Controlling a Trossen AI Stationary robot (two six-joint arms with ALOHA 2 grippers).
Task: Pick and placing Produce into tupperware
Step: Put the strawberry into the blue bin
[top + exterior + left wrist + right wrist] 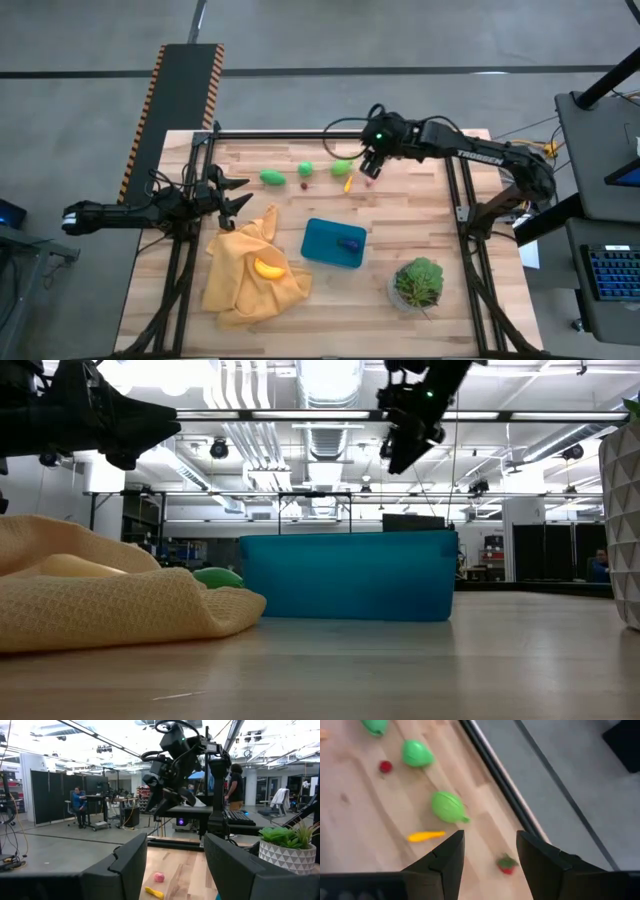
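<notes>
Right hand [370, 166] hangs open above the produce row by the counter's far edge; left hand [232, 194] waits spread at the left edge.

The light wooden counter [420, 210] lies bare between the row and the shallow teal-blue rectangular plastic tupperware [334, 243] at mid-counter, which holds a small purple piece [350, 241]. Along the far edge lie three green toy vegetables [271, 177], a small red piece [304, 184], a yellow-orange piece [347, 183] and a red strawberry-like piece [507, 864] just beneath the right hand's parted fingers. A mustard-yellow cloth [240, 270] carrying an orange-yellow piece [268, 267] covers the near-left part; a leafy plant in a pot [418, 282] stands near the right edge.
</notes>
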